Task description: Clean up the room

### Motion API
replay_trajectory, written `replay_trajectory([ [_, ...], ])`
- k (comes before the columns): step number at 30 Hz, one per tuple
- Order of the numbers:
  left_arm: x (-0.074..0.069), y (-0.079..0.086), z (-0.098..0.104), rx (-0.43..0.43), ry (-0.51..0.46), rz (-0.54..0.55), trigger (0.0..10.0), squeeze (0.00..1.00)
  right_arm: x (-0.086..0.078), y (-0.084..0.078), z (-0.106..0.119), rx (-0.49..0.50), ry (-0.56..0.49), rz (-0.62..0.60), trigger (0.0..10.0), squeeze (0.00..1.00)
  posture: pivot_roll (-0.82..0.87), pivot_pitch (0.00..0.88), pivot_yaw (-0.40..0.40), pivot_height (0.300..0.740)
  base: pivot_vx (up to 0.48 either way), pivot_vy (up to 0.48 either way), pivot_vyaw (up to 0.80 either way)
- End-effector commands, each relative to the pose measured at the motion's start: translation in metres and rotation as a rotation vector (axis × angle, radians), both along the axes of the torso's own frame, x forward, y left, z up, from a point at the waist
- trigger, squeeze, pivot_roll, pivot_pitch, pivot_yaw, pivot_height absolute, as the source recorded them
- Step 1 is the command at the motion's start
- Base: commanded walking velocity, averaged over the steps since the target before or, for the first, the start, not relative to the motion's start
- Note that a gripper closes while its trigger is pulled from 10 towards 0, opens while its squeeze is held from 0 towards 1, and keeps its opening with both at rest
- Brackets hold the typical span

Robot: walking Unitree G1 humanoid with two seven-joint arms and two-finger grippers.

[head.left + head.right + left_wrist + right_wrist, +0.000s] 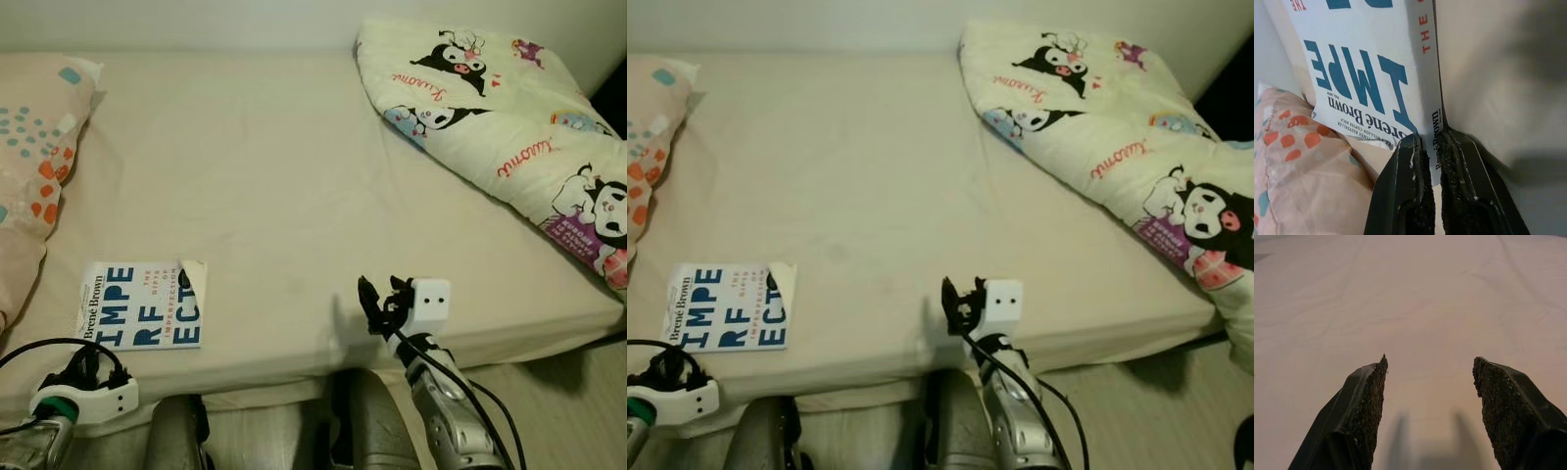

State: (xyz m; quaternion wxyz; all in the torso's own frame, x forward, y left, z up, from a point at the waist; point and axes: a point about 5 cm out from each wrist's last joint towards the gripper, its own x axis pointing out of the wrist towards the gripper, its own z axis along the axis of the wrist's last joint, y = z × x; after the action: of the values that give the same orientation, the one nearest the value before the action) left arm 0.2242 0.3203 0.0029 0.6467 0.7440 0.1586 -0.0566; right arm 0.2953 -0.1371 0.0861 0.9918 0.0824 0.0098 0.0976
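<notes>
Left gripper hovers just short of the near edge of the book, its two black fingers lined up with the spine strip that carries the author's name. From the head camera this gripper sits at the near edge of the bed, with the book lying flat just beyond it, blue block letters on a white cover and one far corner of the cover curled up. To the gripper's left and beyond, a pale pink pillow with orange and teal dots lies close to the book; in the wrist view the pillow bulges up right beside the book's corner.

Right gripper hovers over the near edge of the bed, well to the right of the book, its fingers spread apart with only bare sheet between and ahead of them. Beyond it and to its right, a cream quilt printed with black-and-white cartoon figures lies bunched across the far right part of the bed, draping over the right edge. Open sheet separates the quilt from the book.
</notes>
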Motion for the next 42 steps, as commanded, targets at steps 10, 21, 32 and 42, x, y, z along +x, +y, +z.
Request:
replay_trajectory([
  [10,-0.026,0.014,-0.010,0.011,0.101,0.036,10.0,0.00,-0.002,0.003,-0.008,0.004,0.031,0.003,10.0,0.00,0.02,0.180,-0.030,0.600,0.000,0.000,0.00],
  [21,0.002,-0.001,-0.001,-0.073,0.026,0.053,10.0,0.00,-0.001,0.002,-0.007,0.002,0.029,-0.001,10.0,0.00,0.01,0.174,-0.033,0.600,0.000,0.000,0.00],
  [32,0.037,-0.024,0.012,-0.195,-0.041,0.084,10.0,0.00,-0.002,0.002,-0.007,0.004,0.025,-0.002,10.0,0.00,0.00,0.174,-0.028,0.600,0.000,0.000,0.00],
  [42,0.034,-0.023,0.009,-0.125,0.007,0.029,10.0,0.00,-0.003,0.002,-0.008,0.007,0.026,-0.014,10.0,0.00,-0.01,0.176,-0.017,0.600,0.000,0.000,0.00],
])
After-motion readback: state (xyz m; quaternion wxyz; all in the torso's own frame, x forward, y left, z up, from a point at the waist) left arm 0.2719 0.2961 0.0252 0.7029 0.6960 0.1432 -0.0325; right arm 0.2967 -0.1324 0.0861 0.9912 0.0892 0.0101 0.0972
